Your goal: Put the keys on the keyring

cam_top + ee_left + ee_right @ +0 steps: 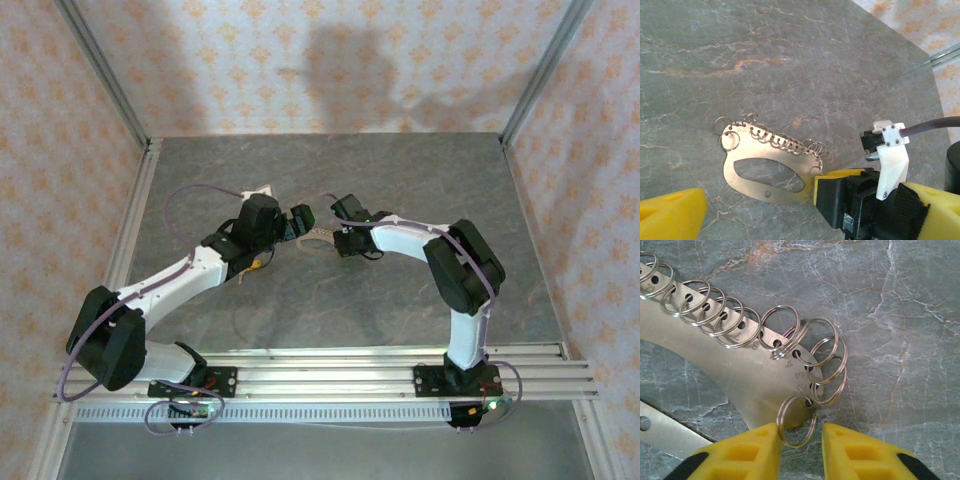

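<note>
Centrally on the grey marbled table (790, 60), the keyring (765, 187) is seen lying flat: a thin, pale metal plate with a long oval opening (767, 175) cut through it. Along its outer curved edge a row of holes is punched, and a split ring is threaded through each, so that a line of split rings (730, 315) is fanned out against the tabletop. Several of them are overlapped at the plate's narrow end.

At that narrow end one last ring (796, 422) is hung from the final hole and is framed by the yellow fingertips of the right gripper (799, 440). The jaws are drawn in close on either side of it. One tip appears to be touching the wire, while a sliver of gap is left at the other. Whether the ring is actually pinched cannot be told.

The left gripper (802, 212) is held above the plate with its jaws spread fully apart and nothing between them. One of its yellow fingers (670, 215) is seen just beside the plate's broad end.

From the overhead view, the plate is placed in the middle of the table, between the two wrists, with both arms bent inward toward it.
</note>
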Action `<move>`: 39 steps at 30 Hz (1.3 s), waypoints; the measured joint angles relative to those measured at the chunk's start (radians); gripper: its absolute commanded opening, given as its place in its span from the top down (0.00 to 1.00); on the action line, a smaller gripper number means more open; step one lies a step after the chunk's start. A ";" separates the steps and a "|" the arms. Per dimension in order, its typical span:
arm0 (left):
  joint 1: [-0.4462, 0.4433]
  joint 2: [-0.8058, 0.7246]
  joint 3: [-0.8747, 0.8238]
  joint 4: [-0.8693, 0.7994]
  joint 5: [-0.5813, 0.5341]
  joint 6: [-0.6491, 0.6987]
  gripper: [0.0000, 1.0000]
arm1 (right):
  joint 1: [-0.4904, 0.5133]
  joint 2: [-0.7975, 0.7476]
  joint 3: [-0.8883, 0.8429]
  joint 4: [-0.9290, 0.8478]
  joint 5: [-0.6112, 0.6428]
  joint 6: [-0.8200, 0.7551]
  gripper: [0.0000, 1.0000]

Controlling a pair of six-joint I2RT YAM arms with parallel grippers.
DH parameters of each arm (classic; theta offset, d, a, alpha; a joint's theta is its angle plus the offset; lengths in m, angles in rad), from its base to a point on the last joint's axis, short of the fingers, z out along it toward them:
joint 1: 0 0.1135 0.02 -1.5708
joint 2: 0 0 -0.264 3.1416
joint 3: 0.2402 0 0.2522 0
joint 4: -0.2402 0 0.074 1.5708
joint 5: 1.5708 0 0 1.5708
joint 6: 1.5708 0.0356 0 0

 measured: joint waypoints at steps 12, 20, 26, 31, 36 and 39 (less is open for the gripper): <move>0.000 0.000 -0.007 0.000 0.000 0.000 0.02 | 0.000 0.000 0.006 -0.003 0.009 0.000 0.76; 0.000 0.000 -0.007 0.001 0.000 0.000 0.02 | 0.000 0.000 0.029 -0.004 0.010 0.000 0.76; 0.000 0.000 -0.007 0.001 0.000 0.000 0.02 | 0.000 0.002 0.030 -0.005 0.013 0.000 0.77; 0.000 0.000 -0.007 0.001 0.000 0.000 0.02 | 0.000 0.002 0.030 -0.005 0.013 -0.003 0.82; 0.000 0.000 -0.007 0.001 0.000 -0.001 0.02 | 0.000 0.002 0.030 -0.005 0.013 -0.008 0.85; 0.000 0.000 -0.007 0.001 0.000 -0.001 0.02 | 0.000 0.002 0.030 -0.005 0.013 -0.008 0.84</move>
